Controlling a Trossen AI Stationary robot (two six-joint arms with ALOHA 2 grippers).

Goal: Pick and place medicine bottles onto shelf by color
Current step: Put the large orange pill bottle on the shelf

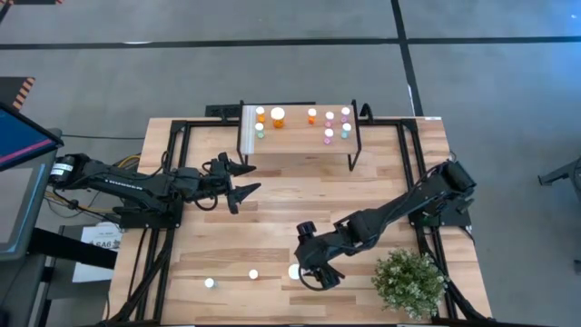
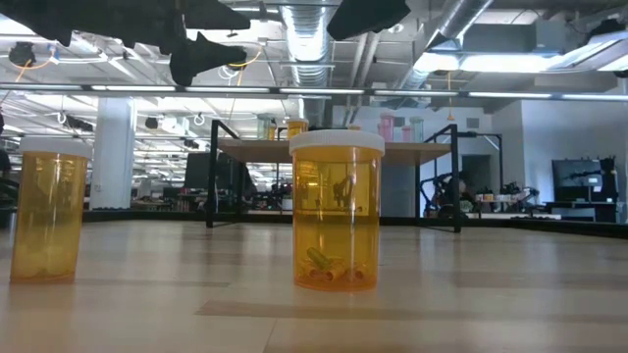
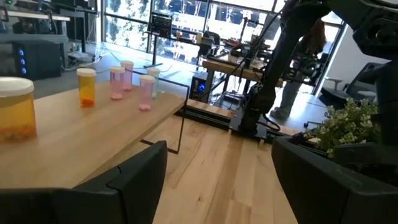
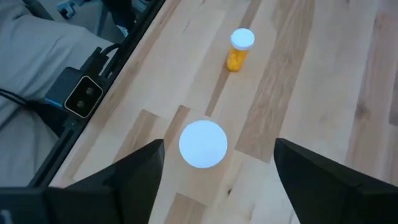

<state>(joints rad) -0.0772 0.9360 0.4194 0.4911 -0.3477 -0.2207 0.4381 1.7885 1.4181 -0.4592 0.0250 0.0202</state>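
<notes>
Orange-bodied, white-capped medicine bottle (image 4: pixel 203 144) stands upright on the wooden table (image 1: pixel 272 209), directly below and between the spread fingers of the right gripper (image 4: pixel 214 168), untouched. A second orange bottle (image 4: pixel 239 49) stands beyond those fingertips, well apart; a third bottle (image 1: pixel 210 282) farther along the same edge. Shelf (image 1: pixel 300 150) carries orange, pink and teal bottles (image 1: pixel 329 133) upright on its plank top. Left gripper (image 1: pixel 243 179), fingers spread and empty, hangs just beside the shelf's near edge. Green plant (image 1: pixel 410 282) sits to the right of the right gripper.
</notes>
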